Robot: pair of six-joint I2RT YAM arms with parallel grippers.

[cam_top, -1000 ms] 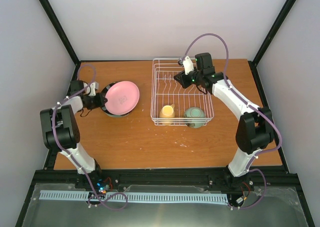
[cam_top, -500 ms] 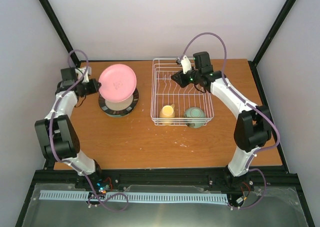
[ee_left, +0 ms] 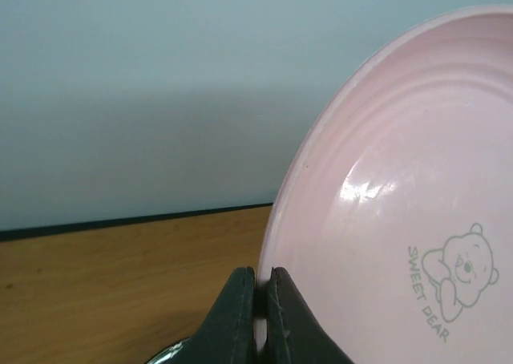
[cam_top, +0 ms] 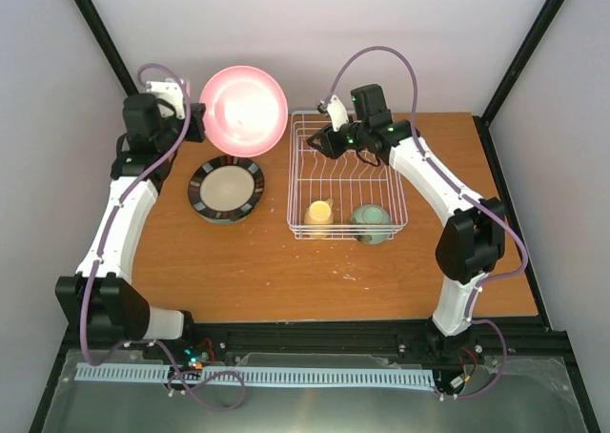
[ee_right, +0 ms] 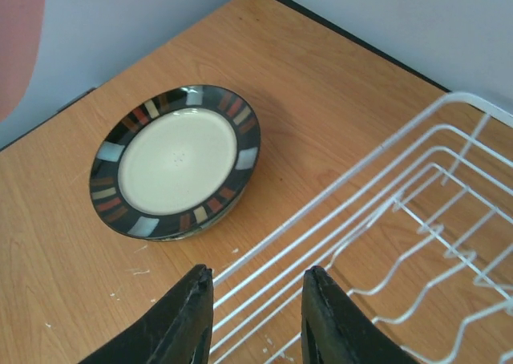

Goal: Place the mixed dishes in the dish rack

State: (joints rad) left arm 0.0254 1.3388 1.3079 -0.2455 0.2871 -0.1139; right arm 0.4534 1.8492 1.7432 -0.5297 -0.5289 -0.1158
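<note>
At far left, left claw (ee_left: pixel 256 300) grips the pink plate (cam_top: pixel 244 109) by its rim, raised. Hand it over to the right claw, which then takes it to the dish rack (cam_top: pixel 291 175), seemingly free there. Right claw (ee_right: pixel 255 316) gapes empty.

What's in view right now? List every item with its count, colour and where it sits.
pink round plate: one, pink with a bear print, raised on edge over the table's far left
dark-rimmed round plate: one, cream centre with coloured blocks on the rim, flat on the table left of the rack
white wire dish rack: one, white, far centre of the table
pale yellow handled mug: one, yellow, near end of the rack
mint green bowl: one, green, in the rack right of the mug
wooden table: one, brown
left hand: one, black, shut on the pink plate's rim
right hand: one, black, open above the rack's left edge
</note>
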